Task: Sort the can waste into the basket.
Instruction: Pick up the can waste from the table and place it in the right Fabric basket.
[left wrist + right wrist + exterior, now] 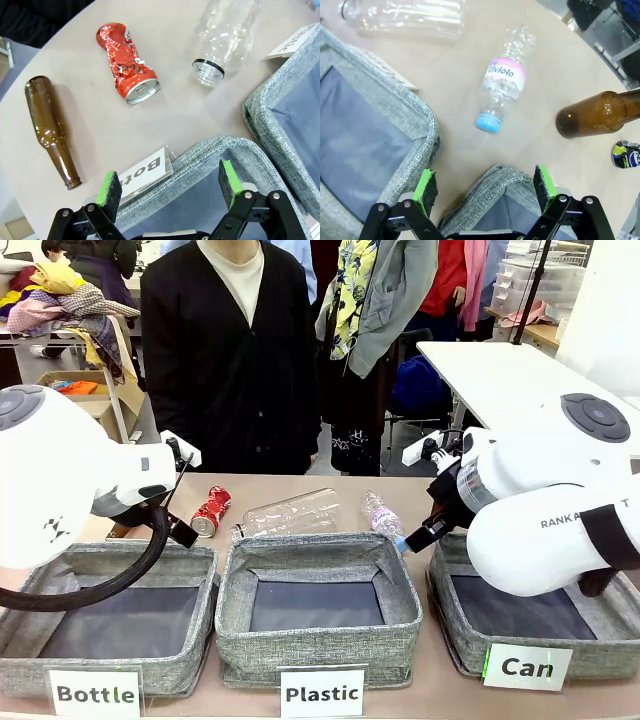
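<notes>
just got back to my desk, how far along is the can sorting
Done: nothing yet; what shows of the Can basket is bare. In hand: nothing; the left fingers and right fingers stand open and empty. Left: the crushed red can and the dark can are both on the table, outside the basket.

The left claw hangs at 6 o'clock with its jaws wide apart and its green pads over the rim of a grey basket. The basket's card reads "Bott". On the counter, a crushed red can lies at 11 o'clock, its silver top toward the claw. A brown bottle lies at 9 o'clock, mouth toward 7. A clear bottle lies at 1 o'clock. A second basket sits at 3 o'clock.
</notes>
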Robot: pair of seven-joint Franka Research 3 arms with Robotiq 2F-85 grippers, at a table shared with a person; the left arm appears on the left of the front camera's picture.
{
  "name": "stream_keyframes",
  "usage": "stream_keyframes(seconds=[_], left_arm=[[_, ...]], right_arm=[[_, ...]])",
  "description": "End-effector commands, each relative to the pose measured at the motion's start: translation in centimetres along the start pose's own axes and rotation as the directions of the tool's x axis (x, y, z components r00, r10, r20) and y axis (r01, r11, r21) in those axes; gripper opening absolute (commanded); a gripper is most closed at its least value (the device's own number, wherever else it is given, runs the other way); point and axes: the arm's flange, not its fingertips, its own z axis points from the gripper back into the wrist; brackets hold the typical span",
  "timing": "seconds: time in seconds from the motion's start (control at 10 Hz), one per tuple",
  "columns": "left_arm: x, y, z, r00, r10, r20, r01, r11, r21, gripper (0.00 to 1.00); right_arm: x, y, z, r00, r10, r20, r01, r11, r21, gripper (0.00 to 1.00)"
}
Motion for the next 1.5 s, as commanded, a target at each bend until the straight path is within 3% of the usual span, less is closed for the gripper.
stream_keyframes(seconds=[0.0,0.6,0.7,0.8,0.9,1.0,1.1,1.3,1.4], left_arm=[[0.0,0.0,0.0,1.0,0.0,0.0,0.0,1.0,0.0,1.0],[0.0,0.0,0.0,1.0,0.0,0.0,0.0,1.0,0.0,1.0],[0.7,-0.4,1.6,1.0,-0.016,0.019,0.016,1.0,-0.013,1.0],[1.2,-1.0,4.5,0.995,-0.05,0.087,0.064,0.983,-0.172,1.0],[1.7,-1.4,6.7,0.993,-0.009,0.116,0.038,0.967,-0.252,1.0],[2.4,-1.8,9.6,0.997,0.063,0.05,-0.039,0.918,-0.396,1.0],[3.2,-2.4,12.4,0.992,0.116,-0.043,-0.123,0.873,-0.472,1.0],[1.4,-0.2,16.5,0.983,0.162,-0.089,-0.182,0.774,-0.606,1.0],[-0.8,2.5,17.7,0.979,0.186,-0.083,-0.194,0.726,-0.66,1.0]], right_arm=[[0.0,0.0,0.0,1.0,-0.001,0.002,0.001,1.0,0.0,1.0],[0.0,0.0,0.0,1.0,0.0,0.0,0.0,1.0,0.0,1.0],[1.0,-0.4,1.7,1.0,0.024,-0.018,-0.023,0.999,0.043,1.0],[1.8,-0.7,3.3,0.999,-0.008,-0.032,0.013,0.991,0.136,1.0],[2.4,-1.1,5.0,0.995,-0.088,-0.038,0.095,0.969,0.228,1.0],[2.9,-1.9,7.3,0.973,-0.219,-0.065,0.229,0.919,0.32,1.0],[2.8,-3.3,9.9,0.948,-0.289,-0.135,0.318,0.826,0.465,1.0],[0.3,-6.9,14.4,0.903,-0.365,-0.224,0.42,0.649,0.635,1.0],[-2.0,-9.0,15.9,0.883,-0.412,-0.227,0.447,0.589,0.673,1.0]])
